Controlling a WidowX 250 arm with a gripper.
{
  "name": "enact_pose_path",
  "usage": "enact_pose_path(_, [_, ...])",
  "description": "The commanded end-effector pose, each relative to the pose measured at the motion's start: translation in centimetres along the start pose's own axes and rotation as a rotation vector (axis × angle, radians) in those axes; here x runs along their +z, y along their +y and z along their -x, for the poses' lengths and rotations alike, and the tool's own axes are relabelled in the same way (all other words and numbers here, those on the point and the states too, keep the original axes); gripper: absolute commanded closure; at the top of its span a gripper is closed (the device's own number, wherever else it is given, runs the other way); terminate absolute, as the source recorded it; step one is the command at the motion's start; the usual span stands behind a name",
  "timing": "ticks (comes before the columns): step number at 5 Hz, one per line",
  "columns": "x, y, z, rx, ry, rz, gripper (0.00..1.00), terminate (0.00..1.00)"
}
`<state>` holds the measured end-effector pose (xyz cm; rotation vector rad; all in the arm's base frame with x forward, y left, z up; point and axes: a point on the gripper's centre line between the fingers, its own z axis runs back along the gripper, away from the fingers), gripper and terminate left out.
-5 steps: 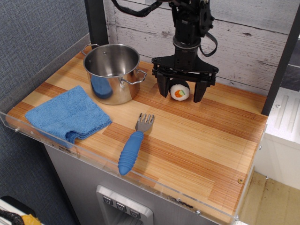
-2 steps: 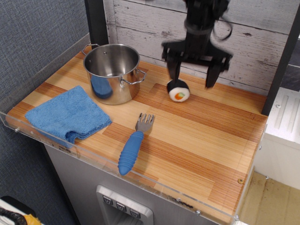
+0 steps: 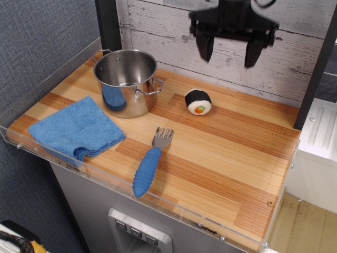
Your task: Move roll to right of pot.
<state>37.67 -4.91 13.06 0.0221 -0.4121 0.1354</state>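
We see the pincer [image 3: 229,51] now high at 12 o'clock against the plank wall [image 3: 158,31], well above where it was a moment ago; a second back it straddled the roll [image 3: 198,101] low on the table [image 3: 226,153]. Its two dark fingers [image 3: 205,48] are spread wide with nothing between them. The roll has shifted slightly: it sits alone on the table, free of the pincer, at 3 o'clock of the pot [image 3: 126,80], near its right handle but apart from it. Everything else has stayed put.

Roll: soft plush cylinder, black band around, white end facing us with an orange and green centre. Pot: shiny round steel, two looped side handles, blue reflection on its wall. At 7 o'clock of the pot we note a blue cloth [image 3: 77,129], folded, fuzzy terry texture, close to the pot's base. At 5 o'clock of the pot lies a fork [image 3: 151,162], grey metal tines toward the back, chunky ribbed blue handle toward the front edge. Table: striped wood laminate with a clear plastic rim. Wall: whitewashed, weathered boards.
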Motion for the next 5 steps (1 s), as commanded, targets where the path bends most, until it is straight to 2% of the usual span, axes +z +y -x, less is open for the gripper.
enact_pose_path(1, [4.71,-1.77,0.69,-0.05,-0.112,0.057,0.0,0.0])
enact_pose_path(2, [4.31,-2.22,0.95,-0.115,-0.061,0.04,0.0,0.0])
enact_pose_path(4, [4.31,-2.22,0.95,-0.115,-0.061,0.04,0.0,0.0])
enact_pose_path(5, [4.31,-2.22,0.95,-0.115,-0.061,0.04,0.0,1.0])
